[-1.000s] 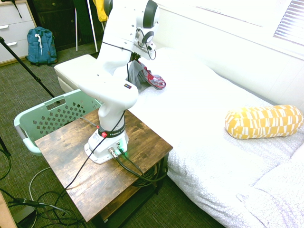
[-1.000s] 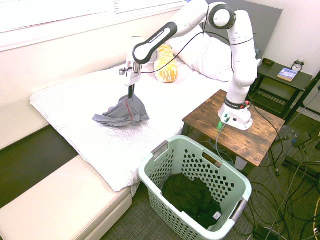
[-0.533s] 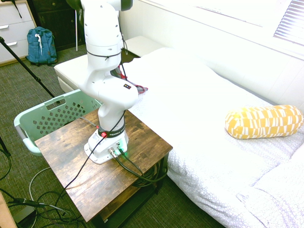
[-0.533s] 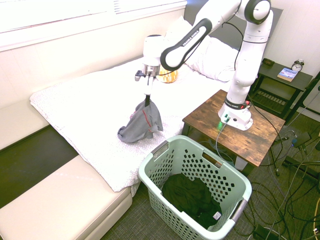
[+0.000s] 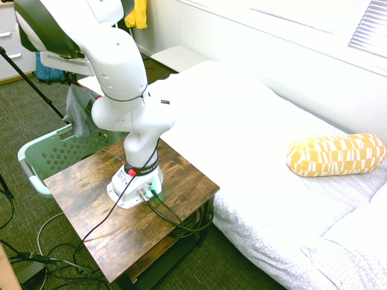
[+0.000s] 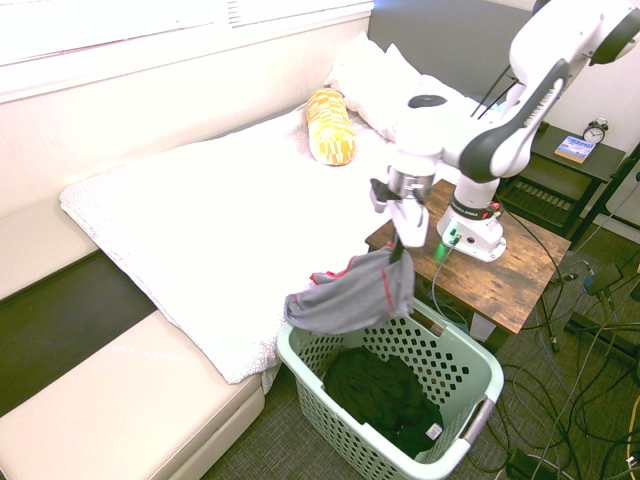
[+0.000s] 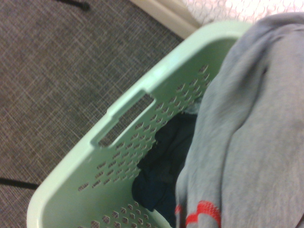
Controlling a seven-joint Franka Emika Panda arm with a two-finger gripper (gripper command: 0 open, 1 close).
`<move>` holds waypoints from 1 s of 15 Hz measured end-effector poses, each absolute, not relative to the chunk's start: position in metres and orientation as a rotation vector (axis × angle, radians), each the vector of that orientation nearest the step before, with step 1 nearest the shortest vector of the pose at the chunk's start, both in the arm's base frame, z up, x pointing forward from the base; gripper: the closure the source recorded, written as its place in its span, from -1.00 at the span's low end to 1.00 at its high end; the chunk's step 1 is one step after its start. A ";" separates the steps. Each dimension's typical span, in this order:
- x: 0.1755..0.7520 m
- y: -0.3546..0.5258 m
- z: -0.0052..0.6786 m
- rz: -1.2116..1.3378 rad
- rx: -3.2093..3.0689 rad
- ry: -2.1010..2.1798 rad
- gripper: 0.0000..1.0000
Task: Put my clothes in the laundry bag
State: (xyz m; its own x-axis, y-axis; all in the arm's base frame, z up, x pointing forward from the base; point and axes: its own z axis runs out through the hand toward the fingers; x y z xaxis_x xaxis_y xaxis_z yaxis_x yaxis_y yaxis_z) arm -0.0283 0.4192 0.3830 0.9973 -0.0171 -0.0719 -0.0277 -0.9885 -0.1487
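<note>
My hand [image 6: 397,246] clasps grey clothes with red trim [image 6: 352,292] above the pale green laundry basket [image 6: 388,376], dark fabric [image 6: 380,392] lying inside, beside the bed [image 6: 215,230].

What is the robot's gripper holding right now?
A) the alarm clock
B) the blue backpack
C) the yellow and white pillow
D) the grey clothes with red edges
D: the gripper is shut on the grey clothes, which hang down from it over the basket.
</note>
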 end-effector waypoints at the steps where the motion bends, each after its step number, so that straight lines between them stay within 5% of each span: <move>1: -0.037 0.412 0.381 0.080 -2.994 0.033 1.00; 3: -0.039 0.406 0.368 0.076 -3.020 0.045 1.00; 4: -0.037 0.406 0.362 0.087 -3.031 0.052 -1.00; 15: -0.015 0.413 0.328 0.043 -3.106 0.062 -1.00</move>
